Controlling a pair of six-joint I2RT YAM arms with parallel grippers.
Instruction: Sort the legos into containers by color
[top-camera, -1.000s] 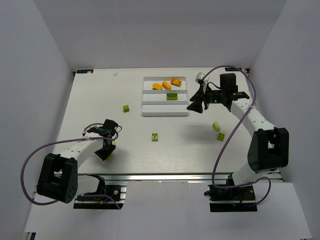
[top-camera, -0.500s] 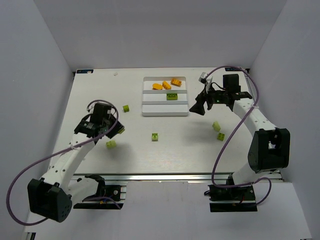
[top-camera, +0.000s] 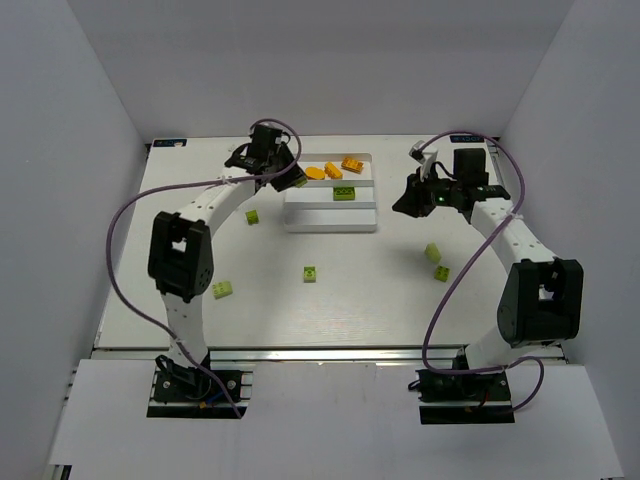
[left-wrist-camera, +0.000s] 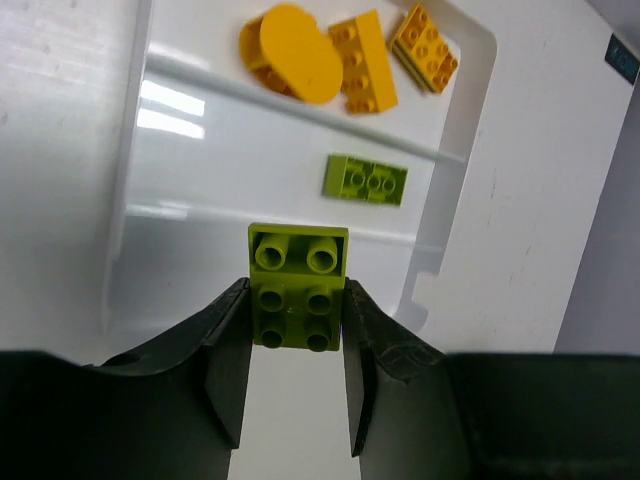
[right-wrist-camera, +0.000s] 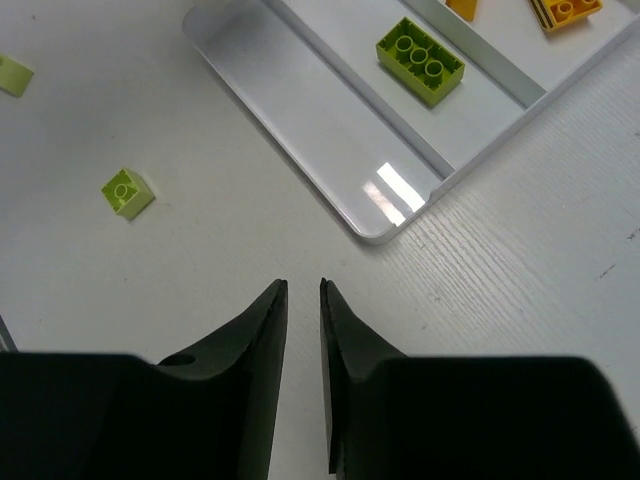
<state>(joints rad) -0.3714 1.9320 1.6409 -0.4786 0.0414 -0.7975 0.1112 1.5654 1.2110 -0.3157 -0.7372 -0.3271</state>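
Legos are my job, and my left gripper (left-wrist-camera: 296, 300) is clamped on one: a lime brick (left-wrist-camera: 298, 262), pinched by its sides, studs showing to the wrist camera, its far end sticking out past the fingertips. Beneath it lies the white tray (left-wrist-camera: 200, 190). Seen from above, I hang over the tray's left end. The brick sits roughly over the rail between the middle and near compartments, and I cannot tell which of the two it would drop into. The middle compartment holds a second lime brick (left-wrist-camera: 365, 180), and the far one holds three orange pieces (left-wrist-camera: 362, 62). My right gripper (right-wrist-camera: 301, 290) hangs off the tray's right end, apart from it, with its fingers almost together and nothing in the slit between them. Out on the desk (top-camera: 380, 300) five loose lime legos (top-camera: 310, 273) lie scattered: one just left of the tray, one mid-desk, one toward the near left, and a pair on the right. I see no orange on the desk, so I judge orange finished and lime barely begun: one placed, one in hand, five to fetch.
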